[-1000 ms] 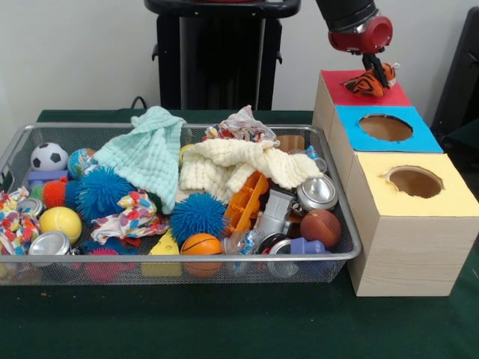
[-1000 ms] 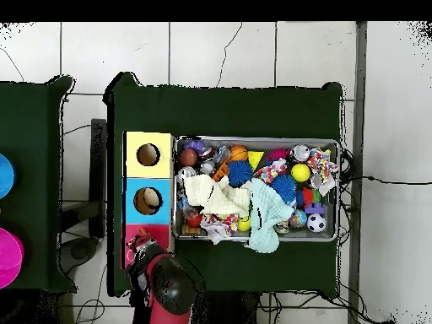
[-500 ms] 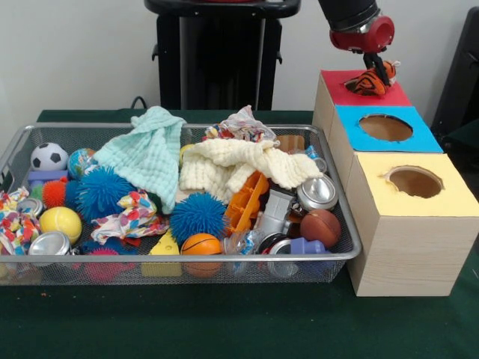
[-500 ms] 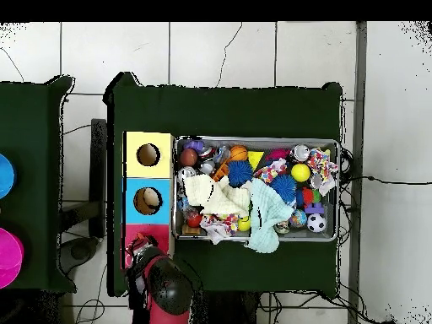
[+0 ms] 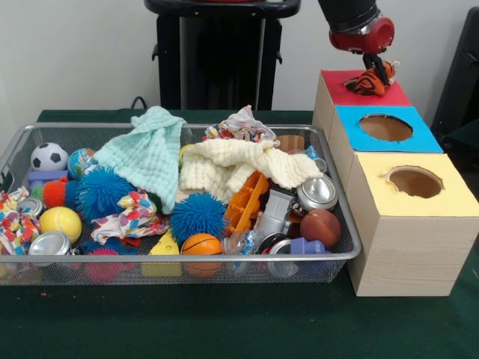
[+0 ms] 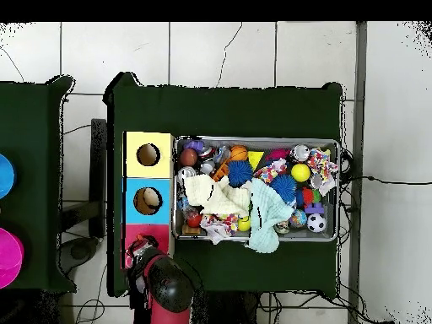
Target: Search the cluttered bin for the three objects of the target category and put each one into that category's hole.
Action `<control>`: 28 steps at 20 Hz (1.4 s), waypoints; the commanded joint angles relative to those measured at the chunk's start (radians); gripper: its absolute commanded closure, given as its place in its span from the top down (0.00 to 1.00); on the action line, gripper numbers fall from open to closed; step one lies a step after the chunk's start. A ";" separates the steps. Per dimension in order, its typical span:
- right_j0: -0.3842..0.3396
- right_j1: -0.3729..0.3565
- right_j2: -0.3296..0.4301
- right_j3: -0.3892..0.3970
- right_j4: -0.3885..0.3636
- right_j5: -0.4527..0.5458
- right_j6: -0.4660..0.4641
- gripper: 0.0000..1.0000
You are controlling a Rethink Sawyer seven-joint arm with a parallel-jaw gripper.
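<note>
My tool (image 5: 372, 75) is pinching an orange striped plush toy over the red box (image 5: 364, 90); its hole is hidden, so I'd centre carefully before letting go.

text: none legible | cans in wire bin (image 5: 340, 247): bare tops only, no brand readable | box tops (image 5: 397, 134), red, blue, yellow: plain, unlabelled | patterned cloths: print only, no lettering
</note>
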 commanded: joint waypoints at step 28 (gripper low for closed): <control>-0.134 -0.069 -0.019 -0.020 -0.280 -0.050 0.185 1.00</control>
